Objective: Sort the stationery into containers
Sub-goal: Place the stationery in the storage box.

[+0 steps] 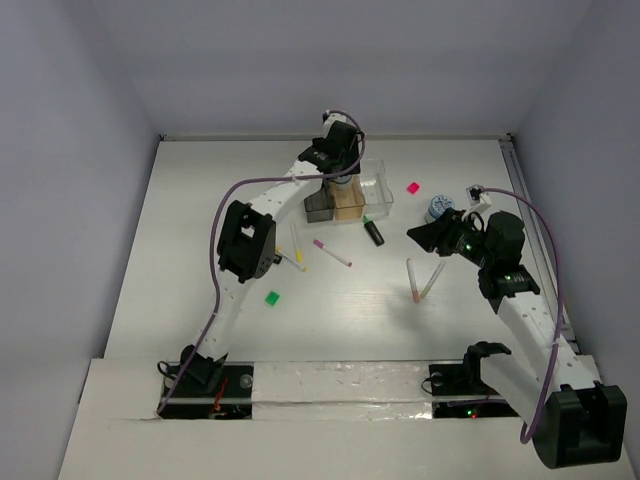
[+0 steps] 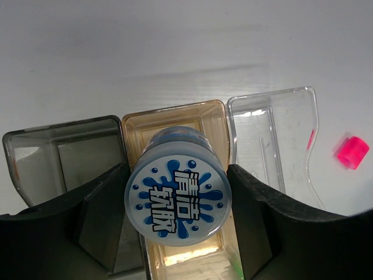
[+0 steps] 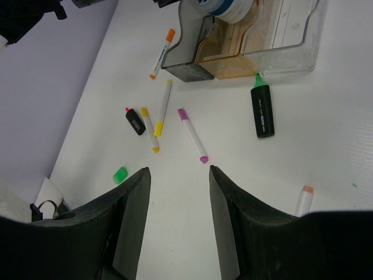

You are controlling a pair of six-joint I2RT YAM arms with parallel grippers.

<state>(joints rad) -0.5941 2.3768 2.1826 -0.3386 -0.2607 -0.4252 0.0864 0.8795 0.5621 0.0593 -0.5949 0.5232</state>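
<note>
Holding a blue-white tub of cleaning gel by its sides, left gripper (image 2: 178, 178) hangs over the amber bin (image 2: 205, 114), mid-row, far side of table. Centre tub betw. bin walls, lower, then release. Right gripper (image 3: 178, 195) open & empty, above the magenta-capped pen (image 3: 192, 135).

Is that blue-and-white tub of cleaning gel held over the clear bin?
No, the left gripper holds the tub over the middle amber bin, beside the clear bin.

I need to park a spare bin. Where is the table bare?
Bare: the near middle between the green marker cap and the pair of pens, and the far edge beyond the pink marker cap. Crowded: in front of the bins, around the black marker.
</note>
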